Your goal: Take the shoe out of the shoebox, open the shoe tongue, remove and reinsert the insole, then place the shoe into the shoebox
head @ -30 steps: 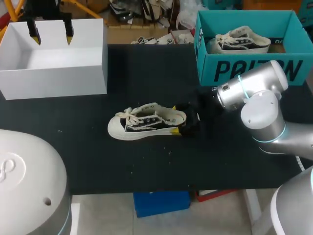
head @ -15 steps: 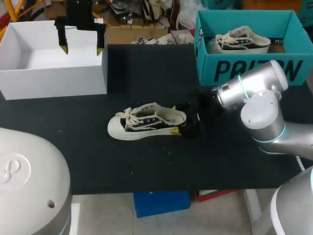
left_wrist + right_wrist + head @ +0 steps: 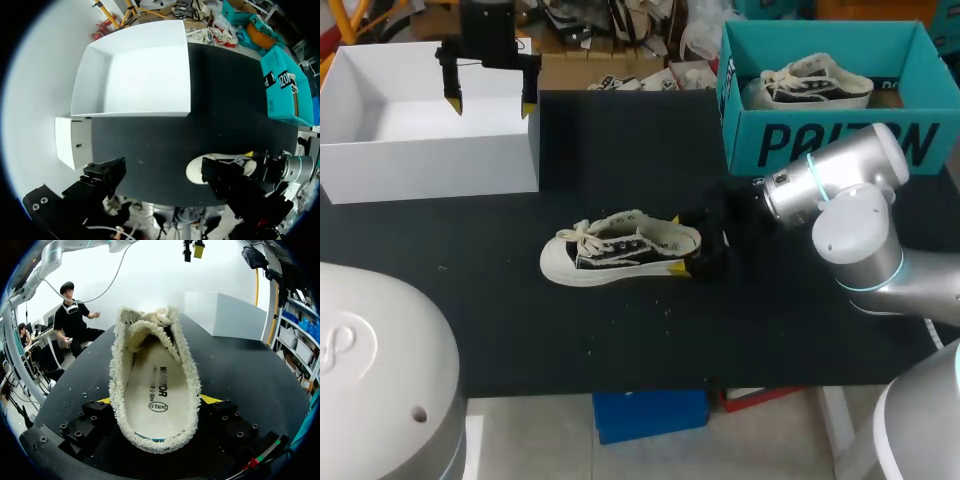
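Clamping the shoe's [image 3: 620, 248] heel are right fingers [image 3: 211, 399]; left fingers [image 3: 527, 90] spread wide.

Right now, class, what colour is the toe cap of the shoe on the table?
Cream-white; the toe cap of the shoe shows best in the head view.

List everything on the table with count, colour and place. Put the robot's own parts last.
shoe: one, black and cream, mid-table, upright on its sole.
second shoe: one, cream and black, inside the teal shoebox.
teal shoebox: one, teal, far right of the table, open.
white box: one, white, far left of the table, open.
table: one, black.
left gripper: one, yellow tips, open, above the white box's right wall.
right gripper: one, yellow tips, shut on the shoe's heel.
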Controlling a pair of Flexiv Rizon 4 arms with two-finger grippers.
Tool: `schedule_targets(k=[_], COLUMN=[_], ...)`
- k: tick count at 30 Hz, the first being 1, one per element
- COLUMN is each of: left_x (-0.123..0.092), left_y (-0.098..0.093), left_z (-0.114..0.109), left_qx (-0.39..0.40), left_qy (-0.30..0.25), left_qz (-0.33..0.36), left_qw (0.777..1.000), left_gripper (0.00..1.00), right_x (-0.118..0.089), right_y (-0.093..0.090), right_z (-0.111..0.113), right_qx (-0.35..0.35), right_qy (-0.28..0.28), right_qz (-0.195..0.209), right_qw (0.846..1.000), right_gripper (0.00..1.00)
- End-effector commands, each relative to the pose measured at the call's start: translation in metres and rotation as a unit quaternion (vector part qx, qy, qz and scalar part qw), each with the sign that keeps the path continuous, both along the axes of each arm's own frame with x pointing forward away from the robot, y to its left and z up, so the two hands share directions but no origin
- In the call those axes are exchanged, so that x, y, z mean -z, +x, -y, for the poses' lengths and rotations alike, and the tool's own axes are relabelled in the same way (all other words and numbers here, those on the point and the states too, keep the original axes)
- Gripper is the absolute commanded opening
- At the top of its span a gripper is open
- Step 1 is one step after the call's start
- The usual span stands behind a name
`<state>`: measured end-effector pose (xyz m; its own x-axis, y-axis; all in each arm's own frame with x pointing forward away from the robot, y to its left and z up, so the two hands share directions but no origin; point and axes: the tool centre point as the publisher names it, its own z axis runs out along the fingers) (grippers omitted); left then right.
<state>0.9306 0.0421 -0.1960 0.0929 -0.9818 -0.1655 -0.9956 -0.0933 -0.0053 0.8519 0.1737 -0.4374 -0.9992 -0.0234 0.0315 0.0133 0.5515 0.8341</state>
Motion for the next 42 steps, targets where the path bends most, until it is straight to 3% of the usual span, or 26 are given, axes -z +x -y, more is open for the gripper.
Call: schedule_targets(k=[1,4,13,28,40,42], left_x=[-0.008,-0.007,0.01,0.043,0.043,0.035], left_y=[0.002,0.0,-0.031,-0.062,-0.062,-0.061], left_z=[0.011,0.026,0.067,0.127,0.127,0.129], left_qx=[0.002,0.009,0.035,0.043,0.043,0.053], left_qy=[0.016,0.018,0.053,0.058,0.058,0.073], left_qz=[0.01,0.004,-0.005,0.004,0.004,0.026], left_qw=[1.0,1.0,0.998,0.997,0.997,0.996], left_gripper=[1.0,1.0,1.0,1.0,1.0,1.0], right_x=[0.001,0.001,0.001,0.001,0.001,0.001], right_y=[0.001,0.001,0.001,0.001,0.001,0.001], right_z=[-0.002,-0.002,-0.002,-0.002,-0.002,-0.002], right_qx=[0.001,0.001,0.001,0.001,0.001,0.001], right_qy=[-0.001,-0.001,-0.001,-0.001,-0.001,-0.001], right_qz=[0.0,0.0,0.0,0.0,0.0,0.0], right_qw=[1.0,1.0,1.0,1.0,1.0,1.0], right_gripper=[0.0,0.0,0.0,0.0,0.0,0.0])
